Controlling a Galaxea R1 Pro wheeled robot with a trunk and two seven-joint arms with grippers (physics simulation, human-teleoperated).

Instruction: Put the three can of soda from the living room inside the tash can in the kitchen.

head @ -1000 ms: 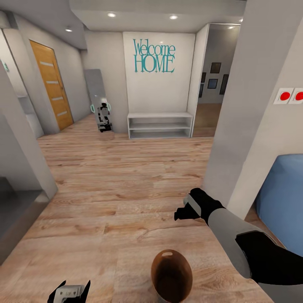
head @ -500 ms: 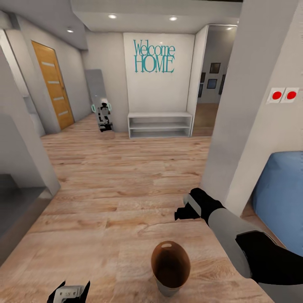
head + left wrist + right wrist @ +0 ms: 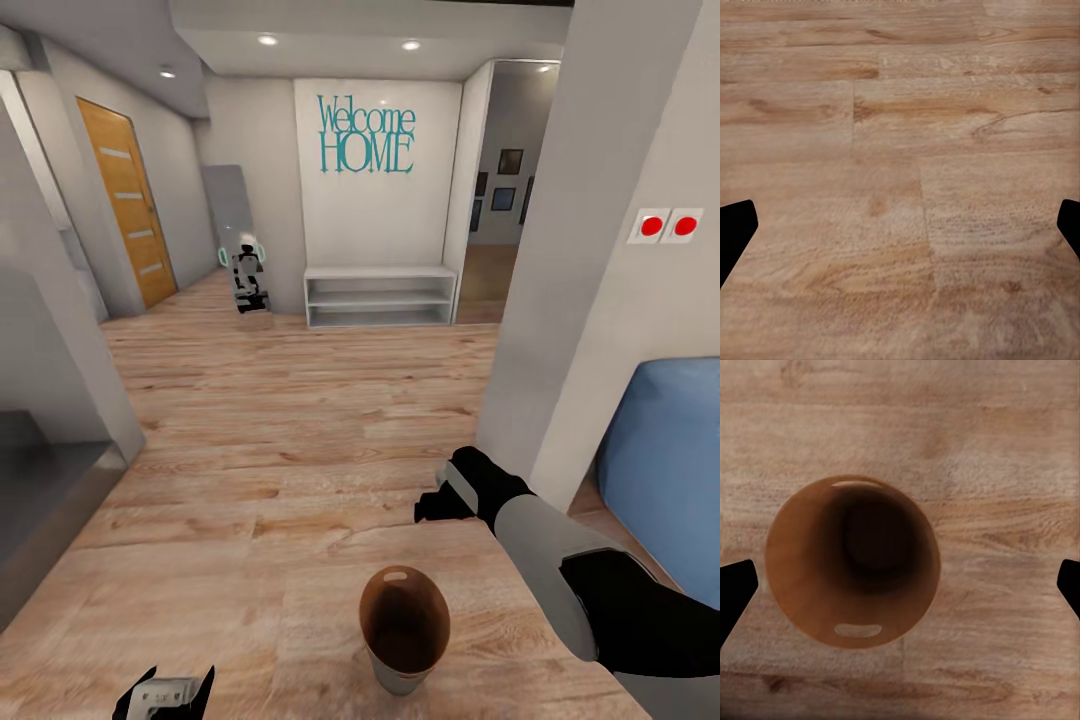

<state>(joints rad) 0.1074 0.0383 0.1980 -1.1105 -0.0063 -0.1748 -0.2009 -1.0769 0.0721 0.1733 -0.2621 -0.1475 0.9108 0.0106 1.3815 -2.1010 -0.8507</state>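
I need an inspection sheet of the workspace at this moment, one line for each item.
Surface: wooden floor, bare planks under both wrist cameras.
Job's things: trash can upright on the floor, brown inside appears empty; soda cans nothing seen.
Clutter: nothing seen.
Grippers: left gripper well above the floor, fingers wide apart; right gripper over the trash can, fingers wide apart, holding nothing.
Cables: nothing seen.
Surroundings: white shelf under the Welcome HOME lettering, orange door, blue seat, two red buttons.
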